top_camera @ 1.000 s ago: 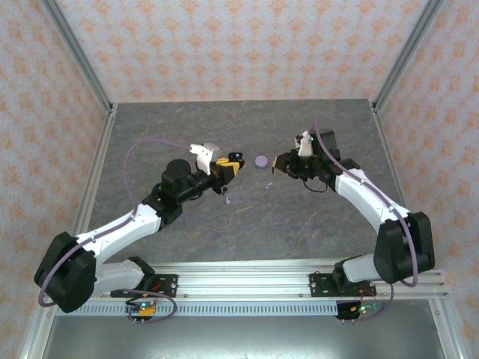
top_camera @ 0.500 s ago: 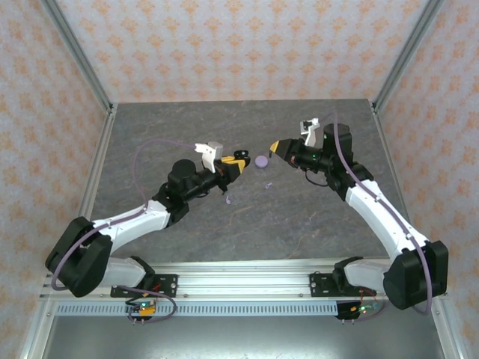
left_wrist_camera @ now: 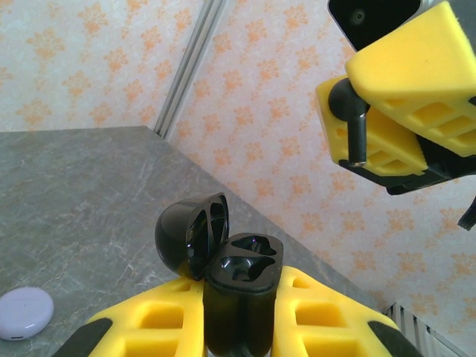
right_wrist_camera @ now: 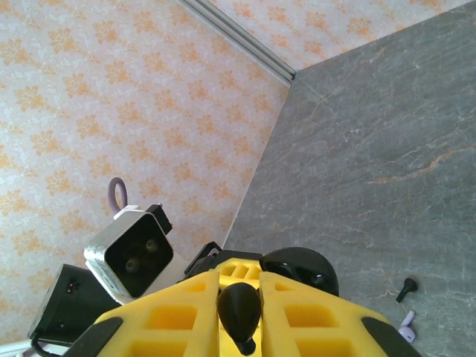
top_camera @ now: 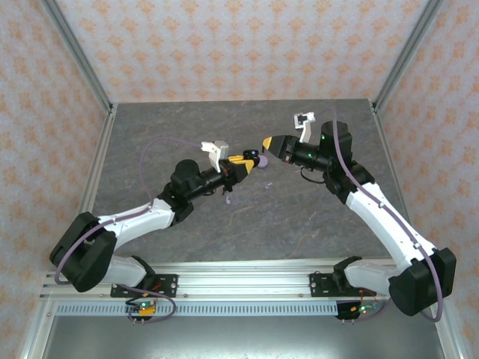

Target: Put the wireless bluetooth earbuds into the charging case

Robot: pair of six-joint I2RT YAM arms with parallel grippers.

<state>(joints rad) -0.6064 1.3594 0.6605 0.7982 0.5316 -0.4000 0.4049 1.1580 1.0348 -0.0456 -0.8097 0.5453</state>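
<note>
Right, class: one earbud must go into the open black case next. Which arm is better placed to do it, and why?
The right arm: its jaws grip the black earbud close to the charging case, which the left arm holds open, sockets empty.

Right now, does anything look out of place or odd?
A black earbud and a lilac earbud lie loose on the table, outside any case. The open black case in the left gripper is empty; the right gripper holds a third earbud.
</note>
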